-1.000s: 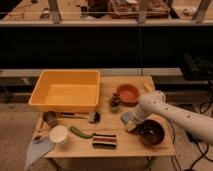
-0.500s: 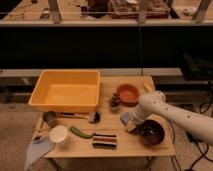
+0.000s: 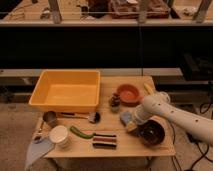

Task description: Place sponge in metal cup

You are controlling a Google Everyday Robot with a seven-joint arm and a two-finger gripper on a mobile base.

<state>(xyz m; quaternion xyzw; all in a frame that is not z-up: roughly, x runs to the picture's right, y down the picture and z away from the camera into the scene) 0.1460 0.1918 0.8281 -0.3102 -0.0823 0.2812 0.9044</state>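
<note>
The sponge (image 3: pixel 125 118), a small blue-grey pad with a yellowish edge, is just above the wooden table (image 3: pixel 145 147) right of centre. My gripper (image 3: pixel 132 125) comes in from the right on a white arm (image 3: pixel 170 114). It is shut on the sponge's right end, between the sponge and the dark maroon bowl. The metal cup (image 3: pixel 49 118) stands upright at the table's left side, just in front of the yellow tub and far from the gripper.
A yellow tub (image 3: pixel 65 90) fills the back left. A white cup (image 3: pixel 59 135) and a pale cloth (image 3: pixel 37 150) sit front left. A brush (image 3: pixel 80 116), a green item (image 3: pixel 80 133) and a striped block (image 3: pixel 105 140) lie in the middle. An orange bowl (image 3: pixel 128 93) and a maroon bowl (image 3: pixel 151 132) are on the right.
</note>
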